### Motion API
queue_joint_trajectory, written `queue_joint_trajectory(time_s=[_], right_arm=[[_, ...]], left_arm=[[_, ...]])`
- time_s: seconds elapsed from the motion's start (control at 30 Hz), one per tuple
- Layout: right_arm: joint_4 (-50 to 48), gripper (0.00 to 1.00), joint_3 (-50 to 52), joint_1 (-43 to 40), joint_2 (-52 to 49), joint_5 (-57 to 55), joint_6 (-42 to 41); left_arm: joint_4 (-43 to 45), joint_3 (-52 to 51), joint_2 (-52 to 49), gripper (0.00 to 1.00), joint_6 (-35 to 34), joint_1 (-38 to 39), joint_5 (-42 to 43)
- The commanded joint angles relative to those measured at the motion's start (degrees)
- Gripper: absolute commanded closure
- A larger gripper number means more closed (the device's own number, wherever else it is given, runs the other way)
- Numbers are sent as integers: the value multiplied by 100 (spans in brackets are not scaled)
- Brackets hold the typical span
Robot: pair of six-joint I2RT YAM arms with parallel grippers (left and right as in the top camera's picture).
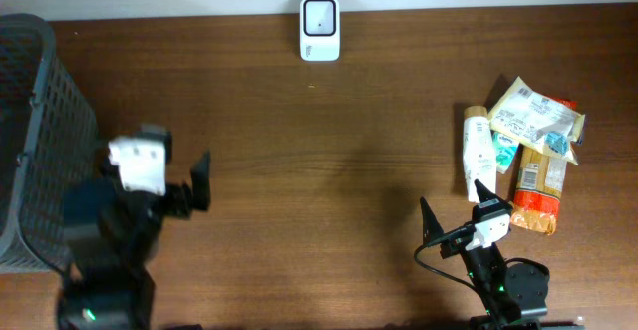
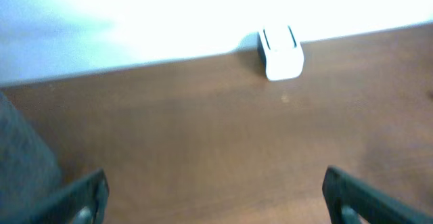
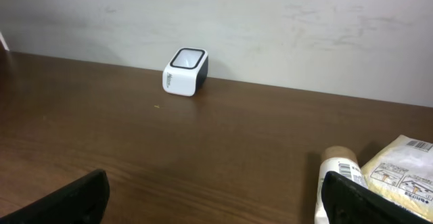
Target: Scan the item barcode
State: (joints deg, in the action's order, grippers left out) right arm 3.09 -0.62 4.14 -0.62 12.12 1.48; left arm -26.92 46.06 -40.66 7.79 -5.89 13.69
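The white barcode scanner (image 1: 320,29) stands at the table's far edge, against the wall; it also shows in the left wrist view (image 2: 280,53) and the right wrist view (image 3: 185,72). A pile of items lies at the right: a white tube (image 1: 478,151) with a barcode (image 3: 336,176), a cream packet (image 1: 533,114) (image 3: 402,173) and an orange pasta pack (image 1: 541,185). My right gripper (image 1: 457,210) (image 3: 215,197) hangs open just in front of the tube, holding nothing. My left gripper (image 1: 179,158) (image 2: 215,197) is open and empty over bare table at the left.
A dark mesh basket (image 1: 40,121) stands at the left edge, close beside my left arm; its wall shows blurred in the left wrist view (image 2: 20,163). A small teal item (image 1: 505,154) lies between the tube and the pasta pack.
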Motion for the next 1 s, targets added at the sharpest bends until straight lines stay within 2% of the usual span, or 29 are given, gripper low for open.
queue_joint_trajectory(time_s=[0.0,0.1,0.3,0.4,0.47,0.6,0.67,0.97], right_arm=[[20,1,31,35,37,33,-42],[20,1,31,35,37,33,-42],[20,1,31,35,37,33,-42],[20,1,31,35,37,33,-42],[20,1,31,35,37,33,-42],[20,1,31,35,37,33,-42],[20,1,31,35,37,33,-42],[20,1,31,35,37,33,-42]], left_arm=[[1091,-1504,1281,1,-179,26,72],[1641,-2337,2024,1,-177,-70,68],[3075,-3582,2343,1,-44,-483,122],[3790,-4520,3082,1,-48,-505,313],[3440,-4557,3364,1,-44,-509,146],[2221,-4557,3917,1,-48,-509,-1043],[2212,-4557,4041,1,-46,-498,-1266],[2218,-4557,4037,1,-46,-328,-1266]])
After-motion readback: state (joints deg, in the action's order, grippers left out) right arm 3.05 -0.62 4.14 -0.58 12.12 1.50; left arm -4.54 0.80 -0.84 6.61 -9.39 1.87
